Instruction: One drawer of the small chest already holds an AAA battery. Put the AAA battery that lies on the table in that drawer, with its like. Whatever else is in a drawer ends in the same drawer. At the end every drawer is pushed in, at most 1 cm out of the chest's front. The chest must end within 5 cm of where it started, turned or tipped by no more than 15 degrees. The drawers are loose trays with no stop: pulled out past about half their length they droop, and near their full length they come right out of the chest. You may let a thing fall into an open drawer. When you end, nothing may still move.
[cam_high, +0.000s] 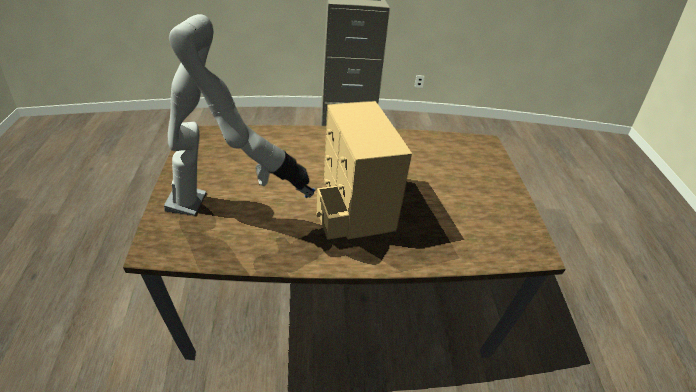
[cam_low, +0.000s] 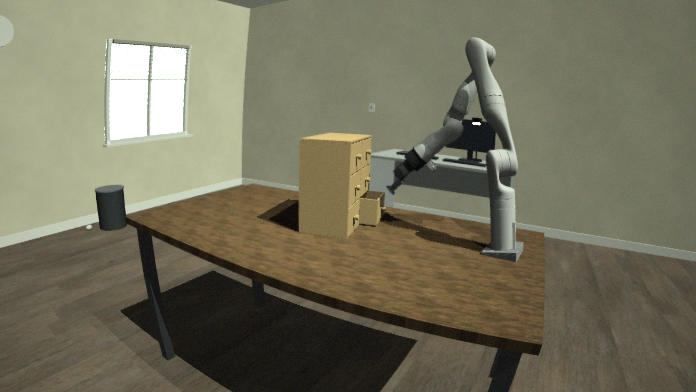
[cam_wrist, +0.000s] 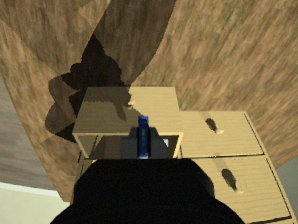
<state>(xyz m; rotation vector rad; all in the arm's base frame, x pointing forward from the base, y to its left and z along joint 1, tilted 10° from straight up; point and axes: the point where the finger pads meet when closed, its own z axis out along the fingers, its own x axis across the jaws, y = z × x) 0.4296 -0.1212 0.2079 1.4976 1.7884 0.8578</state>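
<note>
The gripper (cam_high: 309, 191) (cam_low: 392, 188) (cam_wrist: 143, 137) is closing its fingers to a narrow gap around the blue AAA battery (cam_low: 392, 192) (cam_wrist: 144, 134), holding it above the table (cam_high: 240, 250) (cam_low: 415, 280) (cam_wrist: 225, 55). In the top view, the battery is hanging just left of the chest (cam_high: 381, 195) (cam_low: 325, 185) (cam_wrist: 250, 175), close to the open drawer (cam_high: 333, 227) (cam_low: 370, 210) (cam_wrist: 157, 107). That drawer is jutting left from the chest's bottom row, on the near side. A small pale patch is showing inside, too obscured to identify. The other drawers are sitting in the chest.
</note>
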